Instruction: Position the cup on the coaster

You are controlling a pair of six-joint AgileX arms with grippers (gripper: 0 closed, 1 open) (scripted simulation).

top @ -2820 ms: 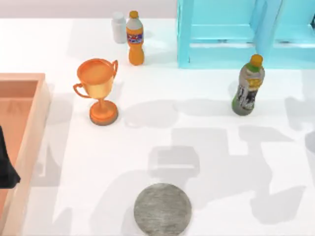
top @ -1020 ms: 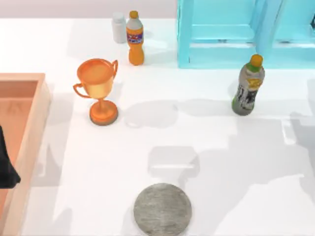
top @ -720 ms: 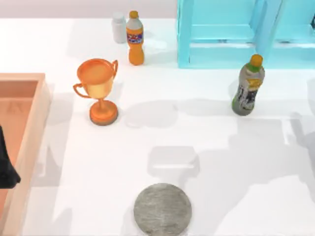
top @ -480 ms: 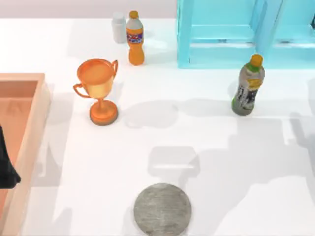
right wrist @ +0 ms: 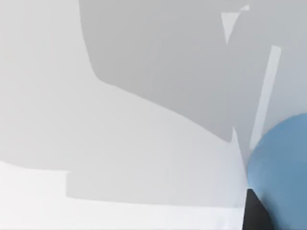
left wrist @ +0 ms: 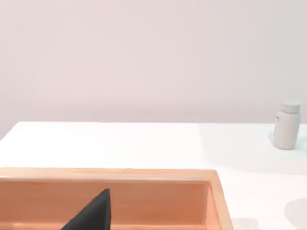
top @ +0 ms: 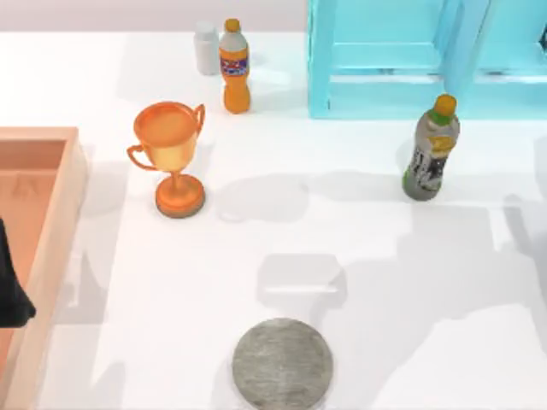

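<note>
at the near edge of the table, about the middle of its width, the coaster lies flat and bare, so the cup is not yet set on it. the step in hand looks like the reach for, or first grasp of, the cup: in the right wrist view its rounded light-blue side sits very close to the camera, with a dark piece of the right gripper's finger just beside it, seemingly touching. whether the right gripper has closed on the cup or merely stands next to it cannot be told, nor how wide it is open.

the left arm is parked at the table's left edge over the wooden tray, and a dark tip of the left gripper shows above the tray's inside in the left wrist view; its opening cannot be told either.

the next move, as i judge it, calls for a firm hold on the cup, a lift, and a carry leftward to above the coaster, then a level lowering onto its middle. the orange-capped bottle stands farther back on the right, and the orange trophy cup well to the left, both apart from the coaster, so the path looks open.
</note>
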